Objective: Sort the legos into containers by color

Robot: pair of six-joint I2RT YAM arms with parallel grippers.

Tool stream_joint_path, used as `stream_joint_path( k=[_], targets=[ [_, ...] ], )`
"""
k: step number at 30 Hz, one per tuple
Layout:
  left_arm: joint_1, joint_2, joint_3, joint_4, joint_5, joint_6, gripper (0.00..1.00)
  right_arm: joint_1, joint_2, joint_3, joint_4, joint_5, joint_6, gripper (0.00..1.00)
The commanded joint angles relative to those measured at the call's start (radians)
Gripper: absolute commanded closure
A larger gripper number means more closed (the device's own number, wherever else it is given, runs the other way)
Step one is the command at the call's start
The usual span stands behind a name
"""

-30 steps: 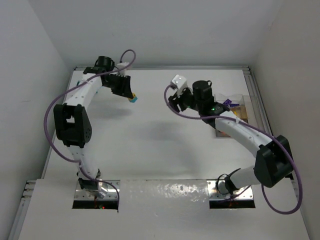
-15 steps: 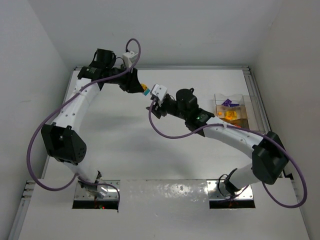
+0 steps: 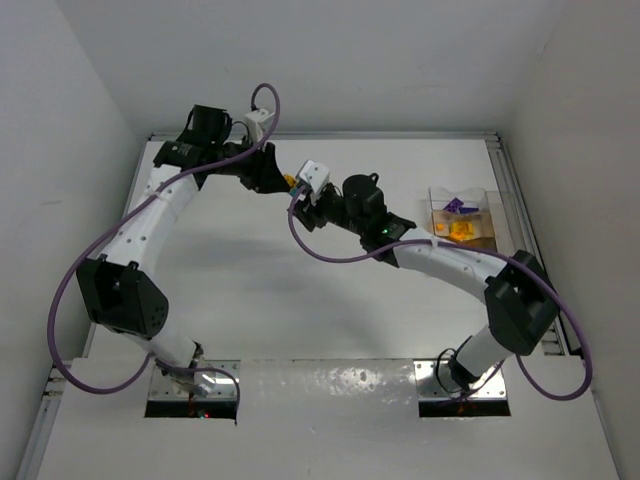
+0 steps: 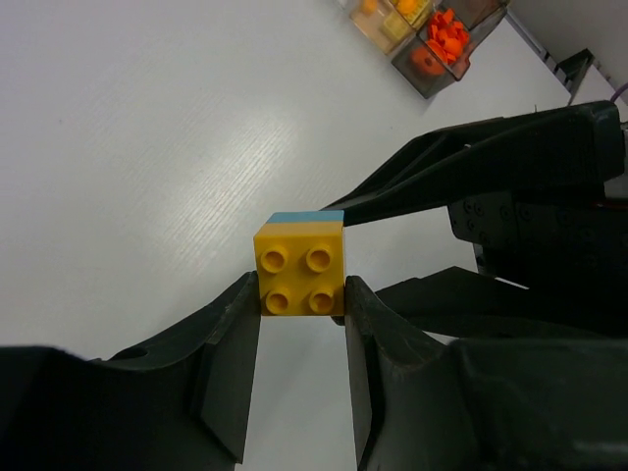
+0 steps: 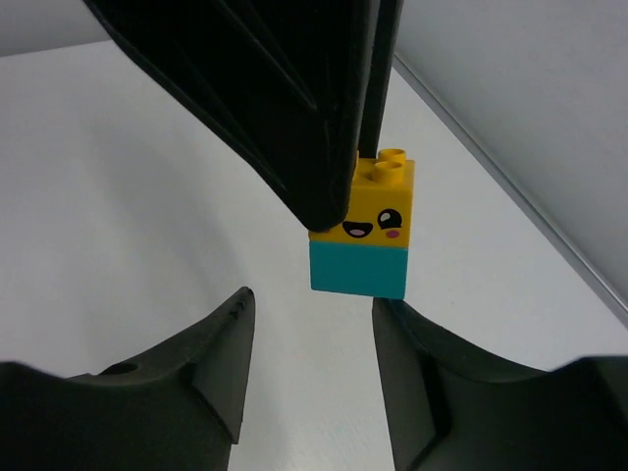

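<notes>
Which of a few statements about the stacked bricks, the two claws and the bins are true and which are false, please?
1. The left claw is shut on the yellow brick. True.
2. The yellow brick is joined to a purple brick. False: it is joined to a teal brick.
3. The right claw is pressed fully shut. False: its jaws stand apart, close by the teal brick.
4. The containers hold orange pieces. True.
5. The two joined bricks lie inside the containers. False: the left claw holds them well away from the containers.
</notes>
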Motion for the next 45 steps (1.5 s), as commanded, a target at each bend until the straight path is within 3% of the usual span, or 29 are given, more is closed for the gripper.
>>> stream_joint_path(
  k=[1,13,16,20,23,28,33,39,45],
  targets=[
    [-0.007,-0.049,-0.012,0.016,0.044,-0.004,1.00,0.002,0.013,0.067,0.080,0.017,0.024,0.48],
    [-0.011,-0.055,-0.024,-0.001,0.042,-0.001,1.00,0.000,0.043,0.116,0.038,0.150,-0.030,0.42],
    [-0.011,-0.057,-0.021,0.012,0.041,-0.015,1.00,0.000,0.035,0.115,0.035,0.138,-0.046,0.52],
    [-0.012,-0.058,-0.013,0.027,0.047,-0.035,1.00,0.002,0.024,0.093,0.051,0.116,-0.046,0.53],
    [-0.015,-0.060,-0.016,0.021,0.045,-0.032,1.00,0.000,0.024,0.098,0.040,0.109,-0.048,0.61],
    [-0.018,-0.063,-0.016,0.024,0.027,-0.037,1.00,0.002,0.010,0.059,0.119,0.081,-0.021,1.00],
    [-0.011,-0.051,0.017,0.065,-0.053,-0.139,1.00,-0.010,-0.008,0.015,0.014,0.145,-0.014,1.00],
    [0.017,0.003,0.201,0.114,-0.166,-0.205,1.00,-0.093,-0.132,-0.273,-0.015,0.240,0.078,1.00],
    [0.016,0.002,0.145,0.130,-0.151,-0.210,1.00,-0.147,-0.204,-0.321,-0.097,0.311,0.096,1.00]
  ],
)
